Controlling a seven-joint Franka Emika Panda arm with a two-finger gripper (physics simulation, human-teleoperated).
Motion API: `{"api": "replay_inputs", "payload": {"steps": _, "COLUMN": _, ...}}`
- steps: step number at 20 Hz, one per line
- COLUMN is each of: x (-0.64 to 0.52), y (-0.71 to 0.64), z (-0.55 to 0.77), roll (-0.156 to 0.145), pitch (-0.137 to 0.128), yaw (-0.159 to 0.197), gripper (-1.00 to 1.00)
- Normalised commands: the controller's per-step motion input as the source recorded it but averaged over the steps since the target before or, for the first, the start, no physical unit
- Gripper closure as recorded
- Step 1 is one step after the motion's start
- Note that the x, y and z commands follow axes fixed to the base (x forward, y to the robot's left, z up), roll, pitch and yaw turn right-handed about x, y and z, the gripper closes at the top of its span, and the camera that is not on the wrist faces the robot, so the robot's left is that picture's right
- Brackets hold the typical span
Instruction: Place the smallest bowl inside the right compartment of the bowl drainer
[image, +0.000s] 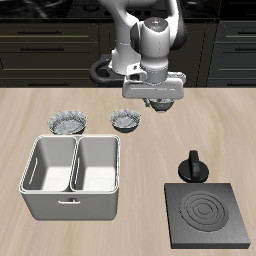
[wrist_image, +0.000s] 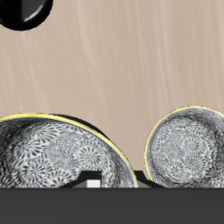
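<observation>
Claw (image: 152, 103) hanging low over the back half of the desk (image: 30, 100), wrist pointing straight down; cannot tell whether parted or closed, fingers lost against the dark shape under them, and hidden in the wrist view too.

Across the exterior view from its near-side start: widest ruffled bowl (image: 67, 122) sitting upright on the wood, behind the back rim of the bowl drainer (image: 70, 205) and apart from it. Drainer nearer the front edge, two deep wells split by a middle wall. Next, the mid-sized bowl (image: 126, 121), upright on the desk just behind the drainer's back corner, outside both wells, just beside the claw but not between its fingers. Farther along, a small black knobbed object (image: 193, 165), then a dark square slab with rings (image: 208, 215) near the front edge.

From the wrist: smallest ruffled bowl (wrist_image: 61, 162) close under the camera, mid-sized bowl (wrist_image: 184, 149) beside it, not touching, black object (wrist_image: 22, 13) well apart.
</observation>
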Motion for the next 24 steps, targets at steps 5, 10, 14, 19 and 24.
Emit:
{"api": "replay_inputs", "payload": {"steps": 5, "x": 0.05, "y": -0.27, "z": 0.51, "roll": -0.010, "pitch": -0.050, "yaw": 0.016, "gripper": 1.00}}
{"api": "replay_inputs", "payload": {"steps": 10, "x": 0.12, "y": -0.30, "z": 0.37, "roll": -0.005, "pitch": 0.011, "yaw": -0.007, "gripper": 1.00}}
{"api": "replay_inputs", "payload": {"steps": 14, "x": 0.15, "y": -0.36, "z": 0.34, "roll": -0.029, "pitch": -0.002, "yaw": -0.013, "gripper": 1.00}}
{"api": "replay_inputs", "payload": {"steps": 19, "x": 0.15, "y": -0.47, "z": 0.39, "roll": -0.025, "pitch": 0.001, "yaw": -0.031, "gripper": 1.00}}
{"api": "replay_inputs", "payload": {"steps": 24, "x": 0.14, "y": -0.47, "z": 0.29, "roll": -0.023, "pitch": 0.010, "yaw": -0.001, "gripper": 1.00}}
